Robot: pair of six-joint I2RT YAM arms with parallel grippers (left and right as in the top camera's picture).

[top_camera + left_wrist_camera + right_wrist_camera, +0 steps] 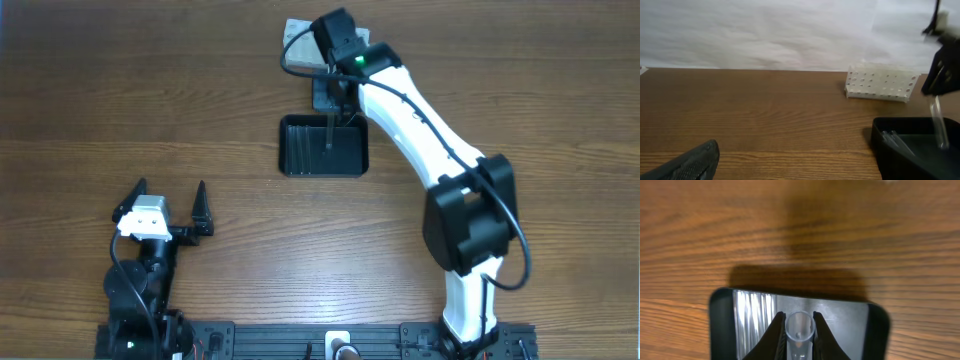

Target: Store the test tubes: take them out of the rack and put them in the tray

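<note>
- Test tube point(800, 330): it is held upright between the narrowed fingers of the right gripper point(800, 324) and is seen end-on from the wrist, with its lower end hanging over the inside of the black tray point(720, 330).
- Several tubes point(752, 322) are already laid flat side by side in the tray, to one side of the held one.
- The white rack point(882, 82) is set on the table just beyond the tray. No tubes are seen in it.
- The left gripper point(170, 198) is parked near its own base, well apart from the tray, with its fingers spread wide and nothing held.
- The placing step is judged to be nearly done; only tilting, lowering and release remain.
- If the tube is let go while upright and high, it could bounce, strike the lying tubes, or tip across the tray wall and roll onto the table point(120, 90).
- Glass on glass is the likelier hazard: cracking could be caused by a drop onto the stored tubes.
- A smooth tube may also slip early if the grip is eased before the tube is tilted and brought low.
</note>
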